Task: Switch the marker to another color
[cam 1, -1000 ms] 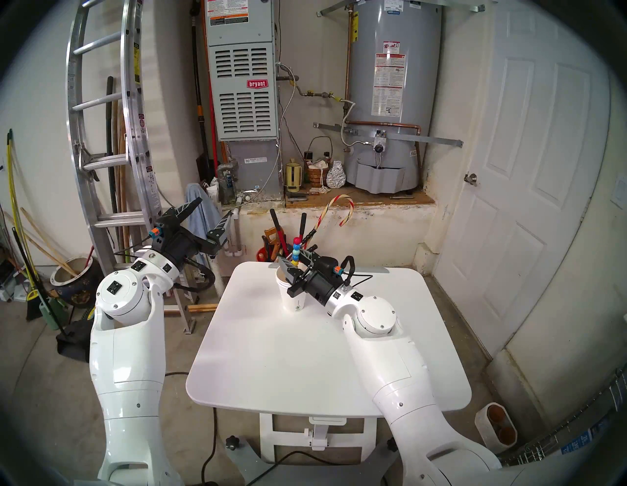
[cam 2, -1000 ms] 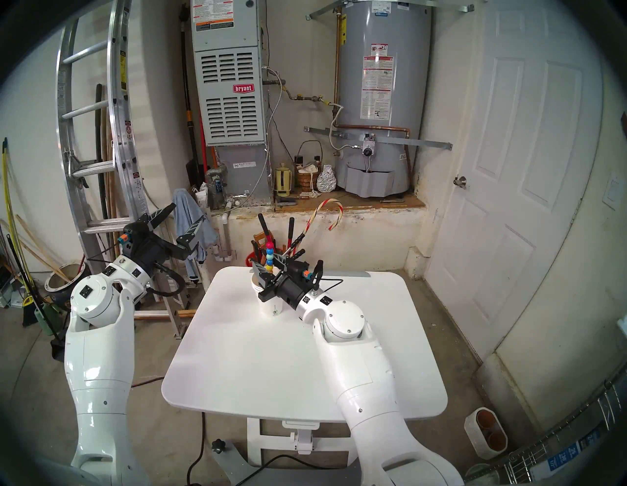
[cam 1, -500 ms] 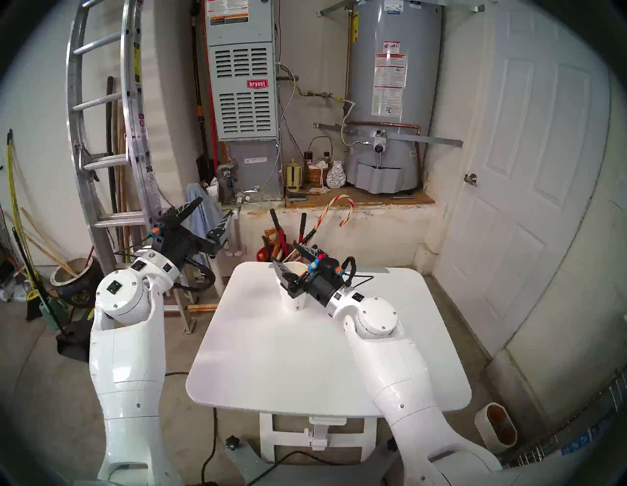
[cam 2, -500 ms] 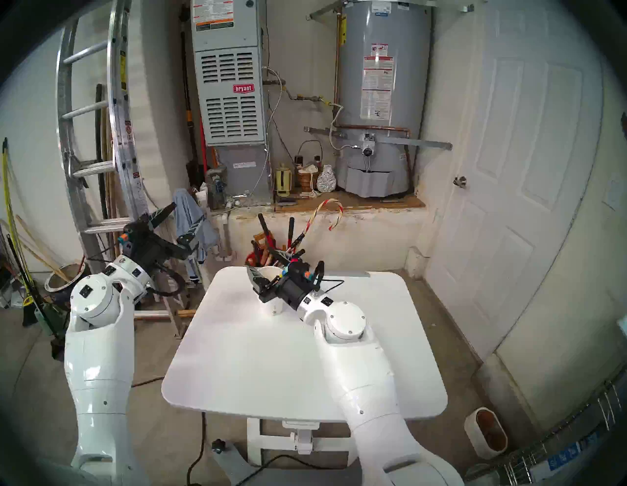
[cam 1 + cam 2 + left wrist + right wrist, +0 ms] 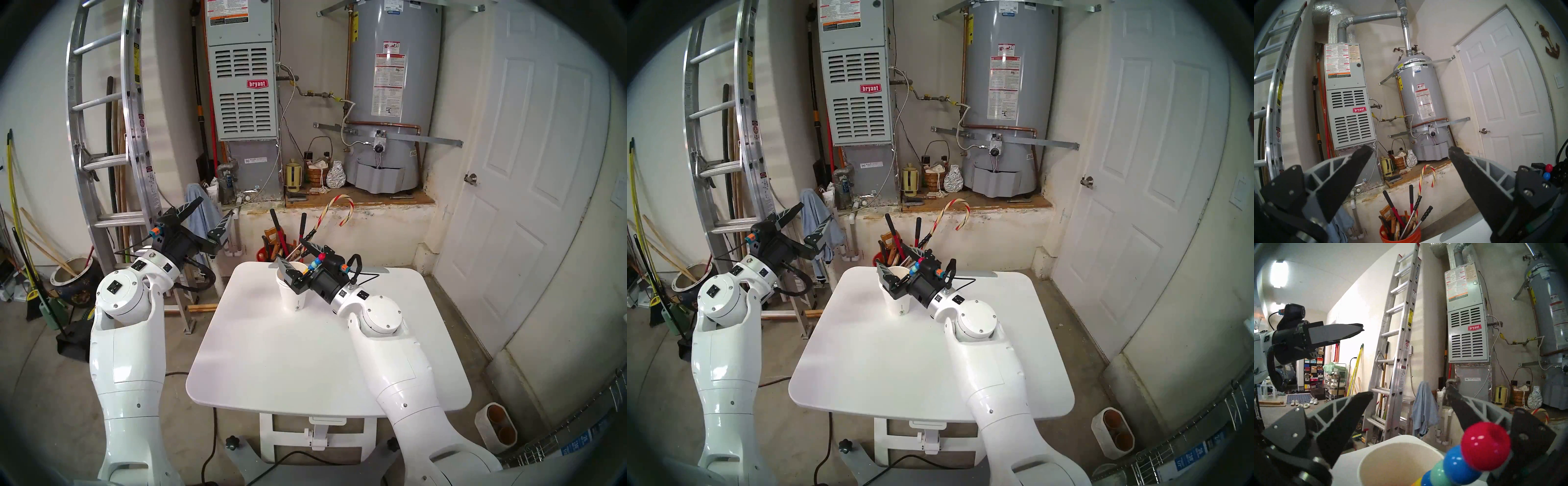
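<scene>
The marker is a slim stick of red, blue, teal and yellow beads. Its lower end is in the white paper cup. It leans right, out over the rim, against the base of my right gripper. That gripper is open, with one finger on each side of the cup's mouth, holding nothing. The right wrist view shows the marker close up above the cup, beside the right finger. My left gripper is open and empty, raised left of the table.
The cup stands at the far middle of the white table. Behind the table edge stands an orange bucket of long-handled tools with a striped candy cane. A ladder stands behind my left arm.
The marker stood upright in the cup between my right fingers; it has tipped right onto the gripper's base. My right wrist has shifted slightly right. The left arm has not moved.
</scene>
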Motion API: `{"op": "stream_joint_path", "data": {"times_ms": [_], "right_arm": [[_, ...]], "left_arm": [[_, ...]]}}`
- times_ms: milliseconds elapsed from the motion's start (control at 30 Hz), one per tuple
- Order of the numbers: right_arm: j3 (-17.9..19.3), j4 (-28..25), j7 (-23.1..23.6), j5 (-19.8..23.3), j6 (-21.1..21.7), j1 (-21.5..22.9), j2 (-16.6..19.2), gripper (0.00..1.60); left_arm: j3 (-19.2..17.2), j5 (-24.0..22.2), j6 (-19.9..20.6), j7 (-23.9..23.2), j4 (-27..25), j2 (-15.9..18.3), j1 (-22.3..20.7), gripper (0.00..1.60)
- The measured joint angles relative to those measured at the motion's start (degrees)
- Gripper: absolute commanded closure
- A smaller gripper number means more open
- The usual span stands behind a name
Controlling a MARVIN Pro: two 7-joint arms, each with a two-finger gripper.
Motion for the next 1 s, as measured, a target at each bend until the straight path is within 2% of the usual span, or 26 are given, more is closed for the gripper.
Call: {"op": "stream_joint_path", "data": {"times_ms": [333,467,633,800,1000], "right_arm": [[3.4,-5.3,-2.59,1.28,-1.32,-1.44,0.15,0.0],[5.27,-7.92,-5.84,1.91,-1.69,-2.25,0.29,0.0],[7.51,-9.96,-10.8,2.78,-0.8,-2.53,0.3,0.0],[9.51,-11.21,-17.09,2.69,1.57,-2.51,0.24,0.0],[10.54,-13.01,-23.1,1.54,4.17,-2.74,0.26,0.0]], "left_arm": [[-0.91,-0.07,1.01,2.65,-2.32,-2.01,1.07,0.0],[-0.38,0.94,2.66,4.99,-4.24,-3.39,2.05,0.0],[2.17,3.43,4.94,8.28,-5.05,-5.32,2.49,0.0],[5.08,6.49,6.83,12.58,-5.01,-7.43,1.98,0.0],[6.62,9.69,8.16,16.95,-4.16,-8.79,1.04,0.0]]}}
